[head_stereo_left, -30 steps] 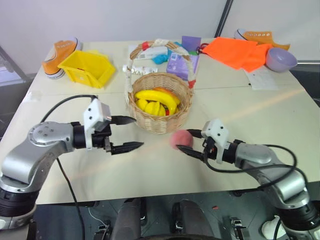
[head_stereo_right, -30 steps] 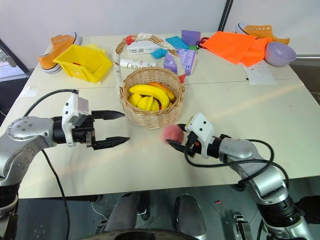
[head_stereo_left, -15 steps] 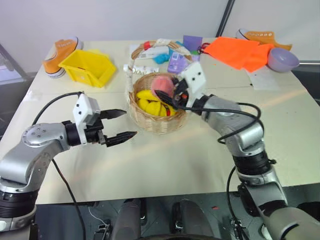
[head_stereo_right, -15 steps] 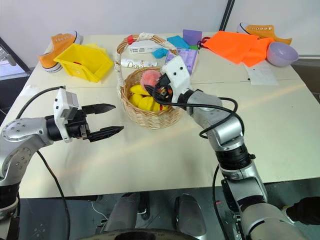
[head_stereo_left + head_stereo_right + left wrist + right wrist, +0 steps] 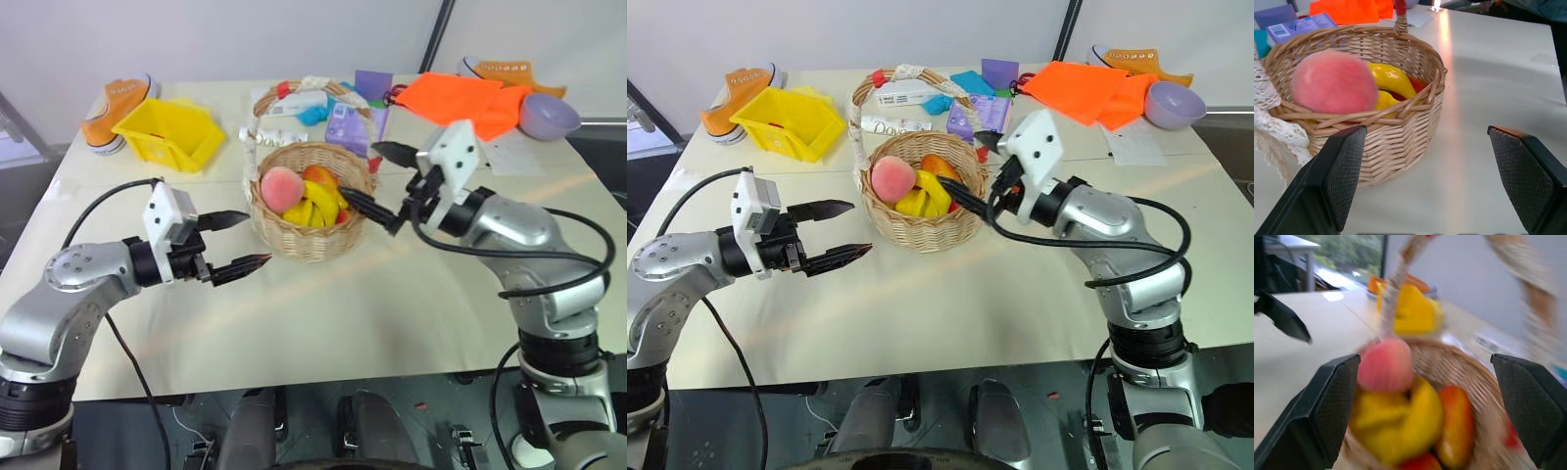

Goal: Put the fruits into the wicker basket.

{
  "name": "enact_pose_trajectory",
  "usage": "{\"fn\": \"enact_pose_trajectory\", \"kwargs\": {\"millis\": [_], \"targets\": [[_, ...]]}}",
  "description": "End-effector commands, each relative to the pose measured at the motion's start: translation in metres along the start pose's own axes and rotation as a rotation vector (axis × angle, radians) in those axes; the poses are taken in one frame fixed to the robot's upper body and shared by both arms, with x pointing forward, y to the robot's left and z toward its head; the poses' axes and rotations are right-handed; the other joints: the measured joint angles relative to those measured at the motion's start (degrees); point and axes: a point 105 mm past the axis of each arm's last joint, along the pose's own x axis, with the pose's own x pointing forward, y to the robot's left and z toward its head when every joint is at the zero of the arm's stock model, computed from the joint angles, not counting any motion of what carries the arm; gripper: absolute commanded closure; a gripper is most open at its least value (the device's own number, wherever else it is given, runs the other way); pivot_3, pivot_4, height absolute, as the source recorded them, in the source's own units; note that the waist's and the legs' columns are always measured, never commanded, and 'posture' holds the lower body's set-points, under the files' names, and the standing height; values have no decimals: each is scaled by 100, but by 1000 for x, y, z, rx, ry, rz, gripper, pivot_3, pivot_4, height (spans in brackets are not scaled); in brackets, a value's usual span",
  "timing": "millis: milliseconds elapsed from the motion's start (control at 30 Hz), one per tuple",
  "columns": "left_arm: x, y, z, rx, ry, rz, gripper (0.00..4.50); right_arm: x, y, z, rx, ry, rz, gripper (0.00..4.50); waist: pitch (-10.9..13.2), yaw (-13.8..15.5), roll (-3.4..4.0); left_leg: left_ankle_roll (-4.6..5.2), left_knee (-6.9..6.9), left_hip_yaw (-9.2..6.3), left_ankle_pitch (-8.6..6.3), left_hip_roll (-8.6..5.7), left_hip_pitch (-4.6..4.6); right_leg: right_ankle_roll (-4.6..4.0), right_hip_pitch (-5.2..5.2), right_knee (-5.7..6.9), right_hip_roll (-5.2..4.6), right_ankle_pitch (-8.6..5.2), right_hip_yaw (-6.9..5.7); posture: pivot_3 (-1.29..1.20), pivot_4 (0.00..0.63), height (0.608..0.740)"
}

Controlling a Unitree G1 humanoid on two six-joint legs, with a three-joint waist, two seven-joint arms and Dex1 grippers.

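Left eye view, basket: wicker basket (image 5: 313, 201) stands mid-table, its banded handle arching over the rear.
Left eye view, contents: peach (image 5: 281, 185) sits high at the rim nearest the left arm, on top of the banana (image 5: 315, 208); both fruits are inside.
Left eye view, right gripper (image 5: 382, 182): fingers spread wide, empty, tips just beside the basket's rim on the robot's right.
Left eye view, left gripper (image 5: 238, 242): spread, empty, level, near the basket's other side but apart from it.
Right eye view, surroundings: yellow bin (image 5: 791, 120), orange shoe (image 5: 733, 88), orange cloth (image 5: 1092, 88) and lilac bowl (image 5: 1174, 101) lie well apart at the table's back.
Right eye view, risk one: the lower right finger (image 5: 965, 200) lies close to the wicker; a careless pull-back could hook the rim or handle and drag or tip the basket.
Left wrist view, peach: rests against the near rim, rising above it, perched on the banana rather than nested.
Left wrist view, risk two: judged unsteady; a jolt to the basket could roll it over the rim onto the table.
Right wrist view, fingers: both pads stand wide apart, the basket and fruit in view between them, nothing gripped.
Right wrist view, risk three: the handle crosses above; a rising gripper could catch it.
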Motion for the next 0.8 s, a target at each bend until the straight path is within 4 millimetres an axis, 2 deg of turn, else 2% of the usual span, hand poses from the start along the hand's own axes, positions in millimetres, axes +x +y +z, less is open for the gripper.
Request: {"fn": "enact_pose_trajectory", "kwargs": {"millis": [33, 200, 233, 300, 500, 533, 600, 700, 800], "targets": [[3, 0, 12, 29, -59, -5, 239, 0, -25, -2, -18, 13, -133, 47, 0, -4, 0, 0, 0, 0, 0, 1, 0, 0, 0, 0, 2, 0, 0, 0, 150, 723], [11, 5, 23, 50, -130, 22, 239, 18, -47, -14, 34, 16, -237, 47, 0, 8, 0, -26, 1, 3, 17, 1, -2, 0, -3, 2, 3, 0, 0, 0, 150, 723], [12, 5, 25, 52, -140, 24, 239, 22, -50, -16, 48, 14, -251, 271, 0, 12, 0, -27, 1, 3, 18, 1, -5, 0, -5, 2, 3, 0, 0, 0, 150, 723], [14, 4, 27, 56, -149, 25, 239, 25, -51, -19, 73, 12, -255, 880, 0, 16, 0, -29, 0, 4, 19, 0, -4, 0, -4, 2, 4, 0, 0, 0, 150, 723], [16, 2, 26, 54, -151, 24, 239, 22, -50, -16, 100, -17, -251, 4026, 0, 24, 0, -29, 1, 4, 19, -2, -8, 0, -4, 2, 2, 0, 0, 0, 150, 723], [16, 1, 26, 54, -150, 22, 239, 14, -53, -11, 108, -41, -261, 4449, 0, 27, 0, -28, 1, 4, 19, -2, -7, 0, -4, 2, 2, 0, 1, 0, 150, 723], [18, 0, 26, 54, -150, 19, 239, -2, -60, -5, 102, -61, -292, 4467, 1, 48, 0, -28, 1, 3, 19, -2, -8, 0, -4, 2, 2, 0, 0, 0, 150, 723], [20, -1, 25, 51, -154, 7, 239, -42, -87, -7, 47, -43, -437, 4467, 1, 65, 0, -26, 1, 3, 17, -5, -12, 0, -4, 1, -2, 0, 0, 0, 150, 723], [23, -1, 23, 48, -153, -7, 239, -97, -122, -13, -3, 14, -652, 4467, 1, 124, 1, -24, 2, 3, 15, -8, -11, 1, -1, -3, -4, 0, 0, 0, 150, 723]]}}
